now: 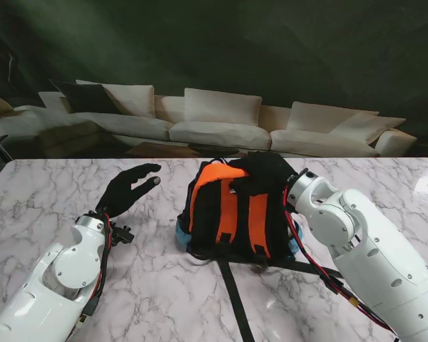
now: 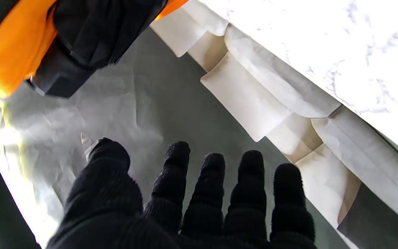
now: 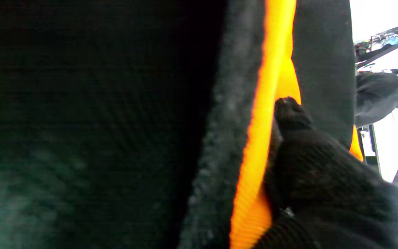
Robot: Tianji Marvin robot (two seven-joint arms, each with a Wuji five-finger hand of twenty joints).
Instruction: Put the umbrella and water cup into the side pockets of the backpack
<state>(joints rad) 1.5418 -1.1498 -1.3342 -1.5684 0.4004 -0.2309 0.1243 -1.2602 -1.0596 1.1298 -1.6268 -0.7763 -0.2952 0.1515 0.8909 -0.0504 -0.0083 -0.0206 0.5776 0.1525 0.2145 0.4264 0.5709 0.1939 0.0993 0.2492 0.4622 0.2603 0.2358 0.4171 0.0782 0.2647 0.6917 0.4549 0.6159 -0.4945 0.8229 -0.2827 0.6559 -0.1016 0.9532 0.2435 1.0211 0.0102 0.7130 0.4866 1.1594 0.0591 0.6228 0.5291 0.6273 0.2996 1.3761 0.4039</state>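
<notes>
An orange and black backpack [image 1: 232,210] stands mid-table [image 1: 150,285]. The right robot hand [image 1: 260,174] grips its top; the left robot hand [image 1: 128,189] hovers beside it, fingers spread, empty. Umbrella and cup aren't visible, probably already pocketed. Next, likely release.

A living-room-like set, staged rather than lived in. Shown by a long cream fabric sofa [image 1: 221,125] with loose back cushions along the far side, one dark throw pillow [image 1: 85,96] at its left end, and a low brown wooden side table [image 1: 71,139] before it. Behind, a plain dark green creased backdrop [image 1: 285,50] hung like studio cloth. In front, a white marble-patterned table top with grey veins [image 1: 164,285], glossy enough to reflect light. Same pale cushions [image 2: 247,100] and green cloth [image 2: 171,100] visible from the left wrist.
</notes>
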